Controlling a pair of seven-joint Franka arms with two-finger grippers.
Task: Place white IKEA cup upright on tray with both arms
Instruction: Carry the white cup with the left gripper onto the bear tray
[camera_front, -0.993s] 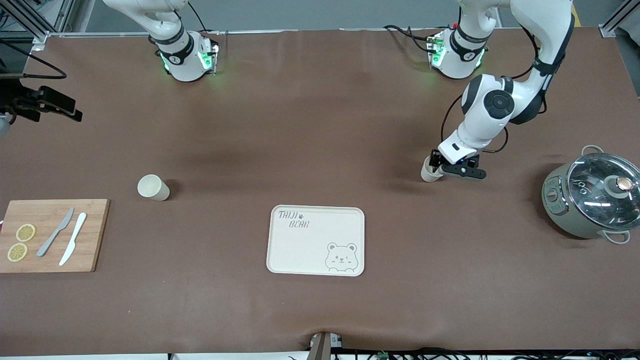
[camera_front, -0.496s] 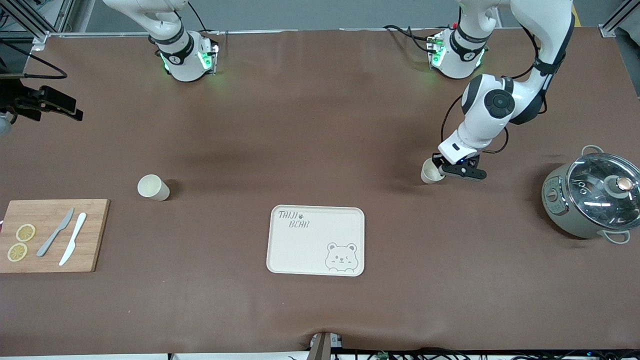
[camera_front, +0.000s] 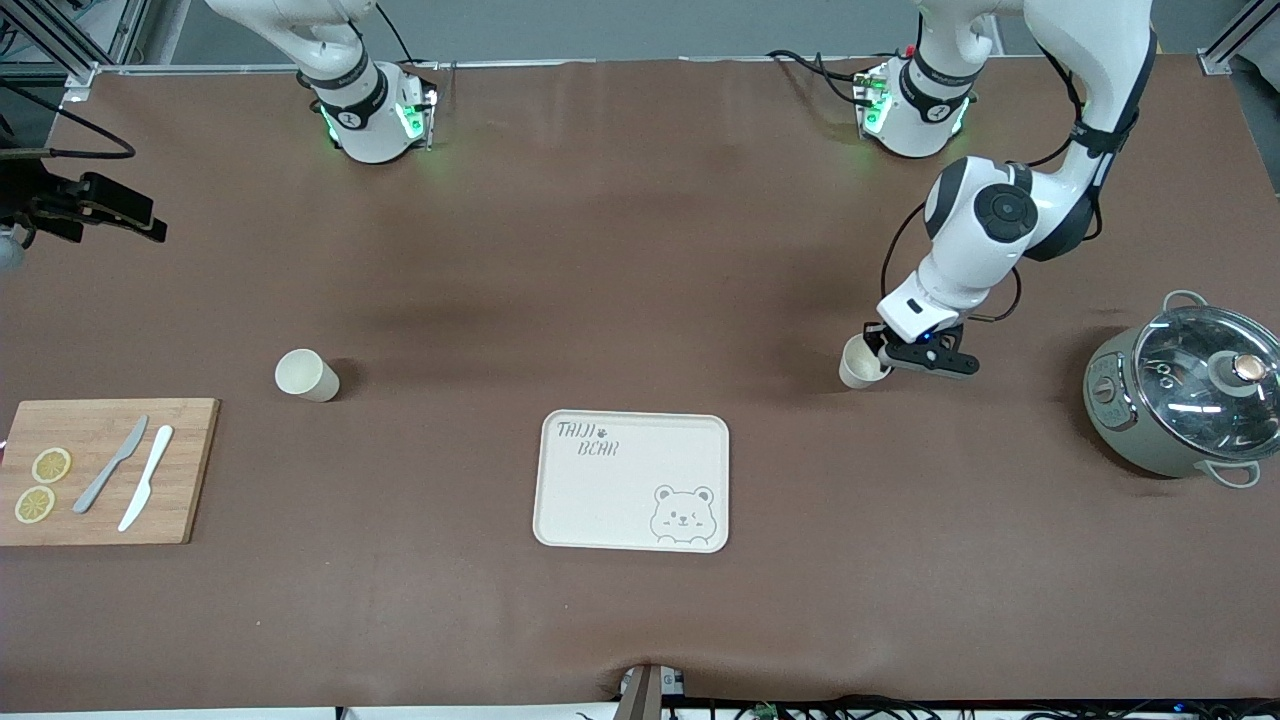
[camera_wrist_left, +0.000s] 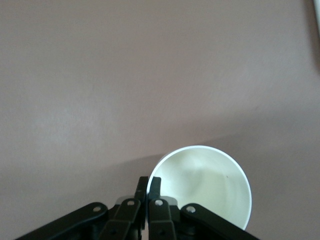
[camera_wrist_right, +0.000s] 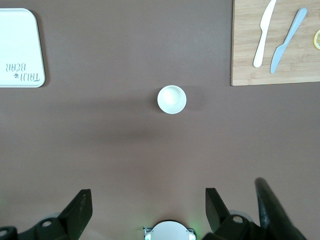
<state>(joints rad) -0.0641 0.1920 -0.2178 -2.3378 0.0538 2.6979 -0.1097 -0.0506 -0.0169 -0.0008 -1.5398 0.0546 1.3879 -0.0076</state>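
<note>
Left tool (camera_wrist_left: 148, 192) pinches cup (camera_wrist_left: 207, 185) rim — base hidden.

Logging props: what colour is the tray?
Cream tray with grey bear drawing; clearest in the front view.

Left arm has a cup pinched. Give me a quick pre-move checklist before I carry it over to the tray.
1. Grasp: left pincer shut on the rim of the held cup: ok.
2. Cup clear of the table: cannot tell.
3. Cup upright: mouth faces the wrist camera: ok.
4. Tray bare, room to set down: ok.
5. Path to tray: only bare tabletop between; pot sits toward the left arm's end of the table, away from the route: ok.
6. Right pincer open, high above the second cup, waiting: ok.
</note>
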